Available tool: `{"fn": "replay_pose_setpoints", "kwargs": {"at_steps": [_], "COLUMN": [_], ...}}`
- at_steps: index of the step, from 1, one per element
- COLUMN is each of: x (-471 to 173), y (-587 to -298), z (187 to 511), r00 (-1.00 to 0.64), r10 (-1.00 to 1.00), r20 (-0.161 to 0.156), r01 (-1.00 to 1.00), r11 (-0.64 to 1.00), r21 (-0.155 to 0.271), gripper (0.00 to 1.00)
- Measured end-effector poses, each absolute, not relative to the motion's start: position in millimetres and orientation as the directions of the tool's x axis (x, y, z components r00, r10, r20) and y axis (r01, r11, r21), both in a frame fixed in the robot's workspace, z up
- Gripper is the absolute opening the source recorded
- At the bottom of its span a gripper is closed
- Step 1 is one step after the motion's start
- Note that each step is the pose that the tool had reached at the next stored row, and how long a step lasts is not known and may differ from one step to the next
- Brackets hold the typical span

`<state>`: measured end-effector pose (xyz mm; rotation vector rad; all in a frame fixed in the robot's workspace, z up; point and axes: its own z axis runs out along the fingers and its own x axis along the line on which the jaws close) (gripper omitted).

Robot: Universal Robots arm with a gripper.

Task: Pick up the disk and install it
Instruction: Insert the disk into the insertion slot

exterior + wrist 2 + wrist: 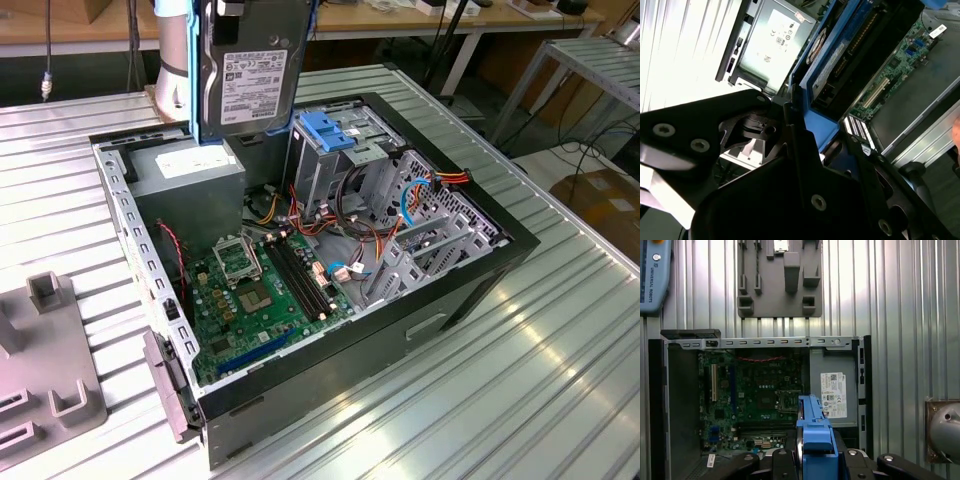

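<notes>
Flat silver metal disk (250,78), blue-framed

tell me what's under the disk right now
The disk, held upright by the gripper, hangs over the open computer case, roughly above the grey power supply beside the motherboard. Its blue bracket covers the spot straight beneath.

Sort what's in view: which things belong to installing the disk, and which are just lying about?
Job: disk, held aloft by the gripper; drive cage; open computer case.
Lying about: grey fixture plate; cardboard box.
</notes>
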<state>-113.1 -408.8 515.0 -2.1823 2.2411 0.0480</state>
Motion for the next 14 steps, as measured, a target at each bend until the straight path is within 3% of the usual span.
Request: {"fn": "replay_pose_setpoints", "kwargs": {"at_steps": [14], "x": [-113.0], "y": [-421.1], "z": [515.1], "r00": [-0.027], "r10": [-0.999], "r20": [-0.031], "r01": [-1.000], "r11": [0.026], "r21": [0.013], "gripper": [0.37]}}
